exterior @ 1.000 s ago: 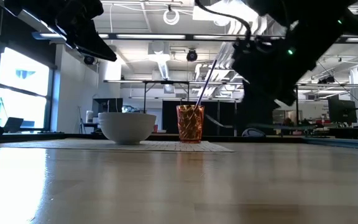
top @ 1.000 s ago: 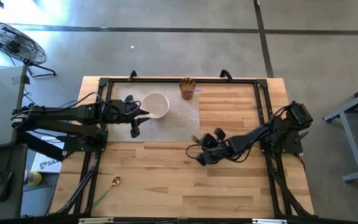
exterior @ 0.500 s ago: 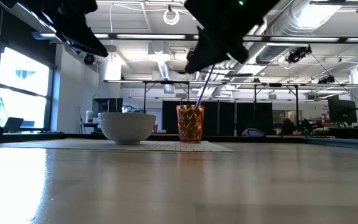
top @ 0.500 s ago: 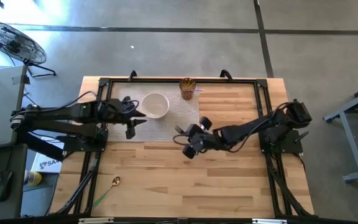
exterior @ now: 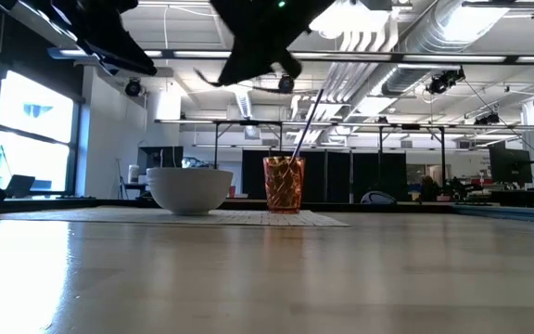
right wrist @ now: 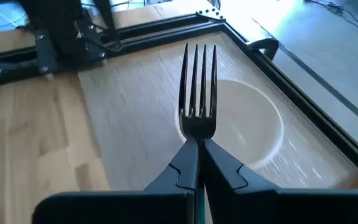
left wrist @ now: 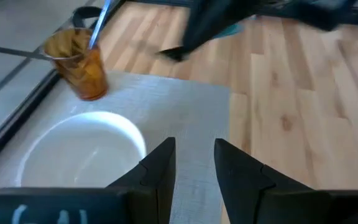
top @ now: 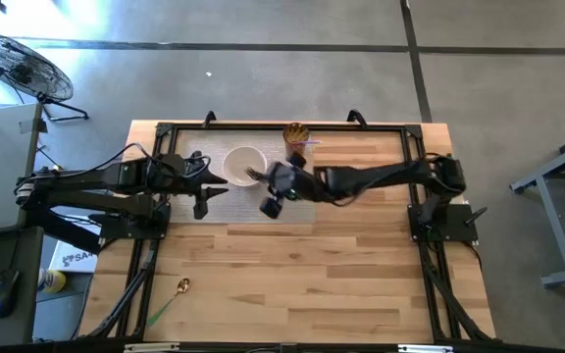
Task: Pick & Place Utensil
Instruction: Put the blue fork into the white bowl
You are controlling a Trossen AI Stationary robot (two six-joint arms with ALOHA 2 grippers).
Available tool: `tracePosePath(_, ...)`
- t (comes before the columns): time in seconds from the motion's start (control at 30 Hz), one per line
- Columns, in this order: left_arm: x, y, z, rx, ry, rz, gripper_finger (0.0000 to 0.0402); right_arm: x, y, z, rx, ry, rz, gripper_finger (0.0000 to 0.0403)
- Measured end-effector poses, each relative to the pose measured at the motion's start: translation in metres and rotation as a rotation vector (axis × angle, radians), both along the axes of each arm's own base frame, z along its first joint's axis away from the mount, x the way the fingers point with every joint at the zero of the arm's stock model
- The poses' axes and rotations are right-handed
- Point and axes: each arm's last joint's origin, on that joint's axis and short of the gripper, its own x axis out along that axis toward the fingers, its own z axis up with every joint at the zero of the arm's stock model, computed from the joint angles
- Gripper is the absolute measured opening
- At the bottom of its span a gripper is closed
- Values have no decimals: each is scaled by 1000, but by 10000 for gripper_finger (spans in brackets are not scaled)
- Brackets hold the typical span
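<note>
A white bowl sits on a grey placemat. My right gripper hovers at the bowl's right rim, shut on a black fork whose tines reach over the bowl. An amber cup holding a thin purple stick stands on the mat's far right corner. My left gripper is open and raised just left of the bowl. A gold spoon with a green handle lies near the table's near left corner. My right gripper pinches the fork at its neck, just behind the tines, between the two fingertips. The fingers come in slanting down from the table's right, lying along the fork. The fork is lifted clear and sticks out ahead of the fingertips, tines over the bowl.
A black frame runs around the work area. The mat lies far left of centre. Bare wood stretches across the table's near half. In the low view both arms hang well above the table top.
My right gripper has carried the fork from right of the table's middle toward the far left, ending at the bowl's rim, and has risen. My left gripper has drawn back a little toward the table's left edge.
</note>
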Motion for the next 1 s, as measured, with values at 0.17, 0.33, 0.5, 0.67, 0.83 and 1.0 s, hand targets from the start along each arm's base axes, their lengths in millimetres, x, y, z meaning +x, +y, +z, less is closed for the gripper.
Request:
tracePosePath(0.17, -2, -3, 2, -33, -18, -75, 108, 34, -27, -8, 25, 7, 26, 4)
tracePosePath(0.33, -8, -3, 5, -31, -42, -77, 108, 62, -53, -26, 25, 54, -12, 6)
tracePosePath(0.5, -15, -4, 7, -31, -50, -79, 108, 75, -76, -50, 36, 103, -52, 7)
tracePosePath(0.67, -16, -4, 7, -33, -50, -78, 108, 76, -92, -71, 88, 114, -70, 7)
tracePosePath(0.83, -16, -4, 7, -33, -50, -78, 108, 76, -96, -74, 101, 104, -66, 7)
tracePosePath(1.0, -16, -4, 8, -32, -61, -78, 108, 76, -95, -75, 102, 115, -55, 7)
